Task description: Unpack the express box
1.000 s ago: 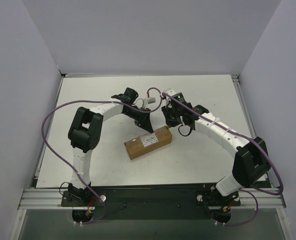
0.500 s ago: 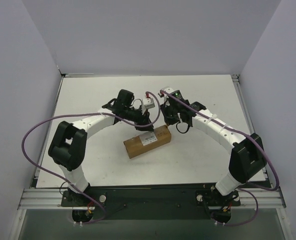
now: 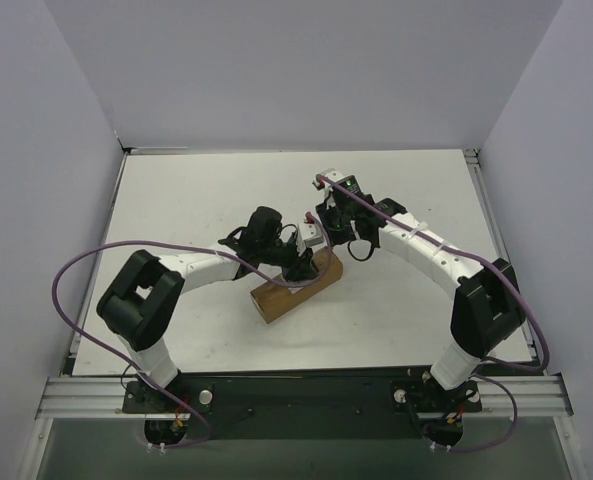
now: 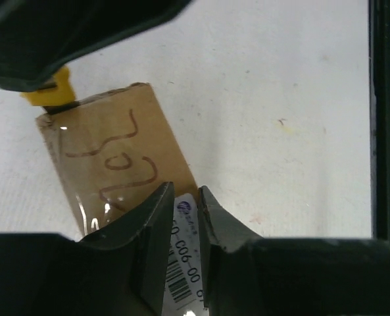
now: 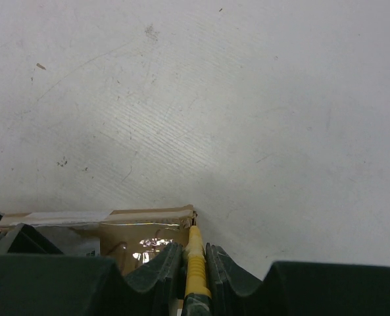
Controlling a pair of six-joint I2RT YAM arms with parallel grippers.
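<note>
The express box (image 3: 281,296), a brown carton with a white label, lies slanted at the table's middle. My left gripper (image 3: 304,266) moves over its top with the jaws nearly together; in the left wrist view (image 4: 185,197) the label (image 4: 185,263) shows in the narrow gap. My right gripper (image 3: 333,240) is at the box's far right end, shut on a yellow utility knife (image 5: 196,263). The knife's tip touches the box's taped corner (image 5: 181,214). The knife's yellow body also shows in the left wrist view (image 4: 52,92).
The white tabletop (image 3: 196,200) is walled by grey panels on the left, back and right. Purple cables loop off both arms. A metal rail (image 3: 296,395) runs along the near edge.
My left arm has shifted slightly, and its gripper is still moving over the box's top. My right gripper with the knife shifted slightly left toward the box's end.
</note>
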